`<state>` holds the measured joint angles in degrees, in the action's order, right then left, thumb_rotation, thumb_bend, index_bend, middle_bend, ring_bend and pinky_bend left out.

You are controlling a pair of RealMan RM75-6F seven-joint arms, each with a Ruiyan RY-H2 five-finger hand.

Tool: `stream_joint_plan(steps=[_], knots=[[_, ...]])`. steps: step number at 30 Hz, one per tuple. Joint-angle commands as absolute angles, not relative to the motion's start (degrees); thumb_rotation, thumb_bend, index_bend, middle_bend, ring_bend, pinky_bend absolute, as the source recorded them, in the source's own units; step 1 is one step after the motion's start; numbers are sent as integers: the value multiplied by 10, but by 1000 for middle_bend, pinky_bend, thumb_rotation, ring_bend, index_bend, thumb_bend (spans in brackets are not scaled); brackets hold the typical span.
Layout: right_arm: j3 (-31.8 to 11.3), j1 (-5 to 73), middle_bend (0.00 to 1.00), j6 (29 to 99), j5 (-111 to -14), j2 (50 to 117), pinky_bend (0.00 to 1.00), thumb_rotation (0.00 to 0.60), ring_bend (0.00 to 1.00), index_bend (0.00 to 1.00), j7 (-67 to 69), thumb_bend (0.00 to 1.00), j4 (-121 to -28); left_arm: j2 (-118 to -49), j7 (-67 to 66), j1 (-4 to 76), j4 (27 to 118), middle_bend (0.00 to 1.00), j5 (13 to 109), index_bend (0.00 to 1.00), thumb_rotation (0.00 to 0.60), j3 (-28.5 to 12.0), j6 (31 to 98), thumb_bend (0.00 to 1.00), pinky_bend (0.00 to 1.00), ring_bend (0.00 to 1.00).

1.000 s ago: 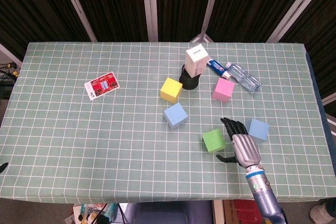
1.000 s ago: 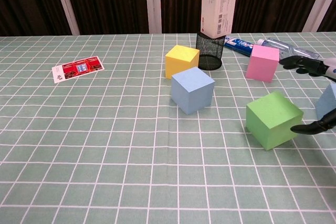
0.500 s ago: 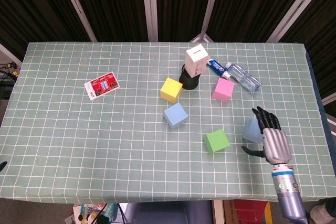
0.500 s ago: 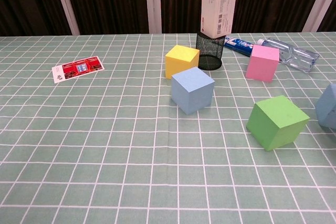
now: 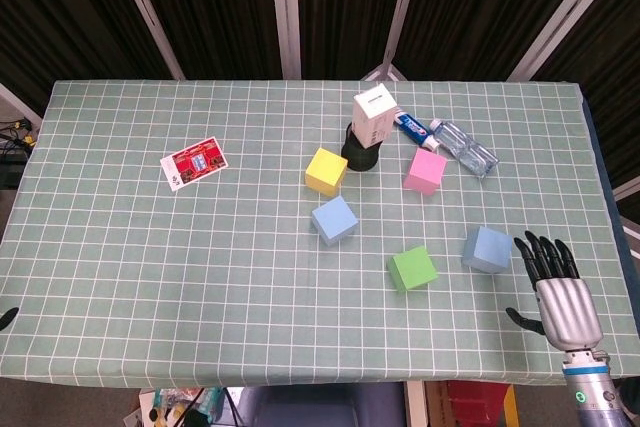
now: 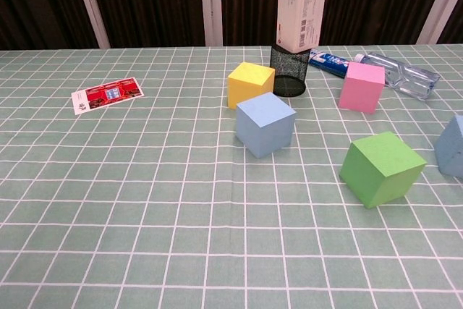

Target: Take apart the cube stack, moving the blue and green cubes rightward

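No cubes are stacked; each lies by itself on the green checked cloth. The green cube (image 5: 414,268) (image 6: 382,168) sits right of centre, near the front. A light blue cube (image 5: 487,249) (image 6: 451,146) lies just right of it. A second blue cube (image 5: 334,219) (image 6: 265,124) rests mid-table, in front of the yellow cube (image 5: 326,170). The pink cube (image 5: 425,170) is farther back. My right hand (image 5: 558,287) hovers at the front right corner, fingers spread, holding nothing, apart from the light blue cube. Of my left hand, only a dark tip (image 5: 7,316) shows at the left edge.
A black mesh cup holding a white box (image 5: 372,122) stands behind the yellow cube. A toothpaste tube (image 5: 411,128) and a clear bottle (image 5: 464,146) lie at the back right. A red card (image 5: 195,163) lies on the left. The table's front edge runs just below my right hand.
My right hand drew away from the green cube, moving right, leaving the chest view. The light blue cube still lies flat.
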<state>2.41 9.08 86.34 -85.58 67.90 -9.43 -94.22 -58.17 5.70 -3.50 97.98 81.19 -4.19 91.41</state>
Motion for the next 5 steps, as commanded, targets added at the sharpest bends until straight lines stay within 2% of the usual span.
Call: stream_joint_plan(steps=[1, 5], knots=[[22, 83, 2, 871, -855, 681, 0, 600, 0, 0, -109, 134, -948, -583, 53, -34, 980, 0, 809, 136, 600, -42, 911, 183, 0, 0], [15, 76, 1, 878, -853, 684, 0, 600, 0, 0, -110, 134, -955, -583, 53, -33, 980, 0, 807, 136, 600, -44, 910, 183, 0, 0]])
